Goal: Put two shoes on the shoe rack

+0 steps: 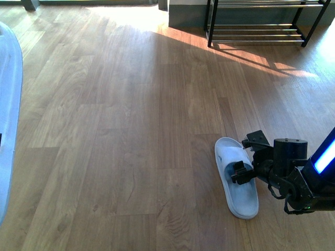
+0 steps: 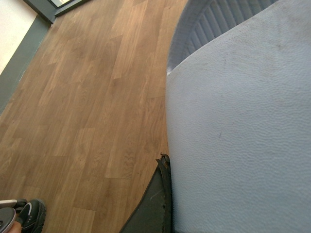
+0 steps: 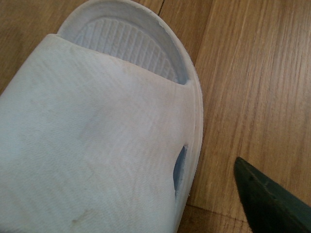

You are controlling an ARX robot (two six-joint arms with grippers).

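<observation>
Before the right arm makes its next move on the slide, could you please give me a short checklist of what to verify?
1. Right claw open at the floor slide: ok.
2. Right finger apart from the floor slide's edge: ok, wood shows between them.
3. Floor slide lying sole down: ok.
4. Second slide held firmly: cannot tell; only one left finger shows beside it.
5. Room on the shoe rack: cannot tell; only its lower bars are in view.
</observation>
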